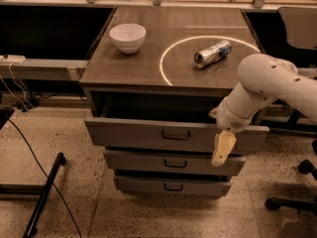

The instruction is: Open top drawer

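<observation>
The top drawer (133, 133) of the grey cabinet stands pulled out a short way, with a dark gap showing above its flat front. Its small dark pull handle (176, 135) is at the centre of the front. My gripper (223, 150) hangs pointing down in front of the right part of that drawer front, to the right of the handle and apart from it. Its tip reaches down to the second drawer's front. My white arm (262, 83) comes in from the right.
A white bowl (128, 36) and a can on its side (212, 53), inside a white circle, are on the cabinet top (148, 68). Two shorter drawers (143, 160) (143, 183) sit below. A chair base (292, 202) is at right, a black stand leg (44, 192) and cables at left.
</observation>
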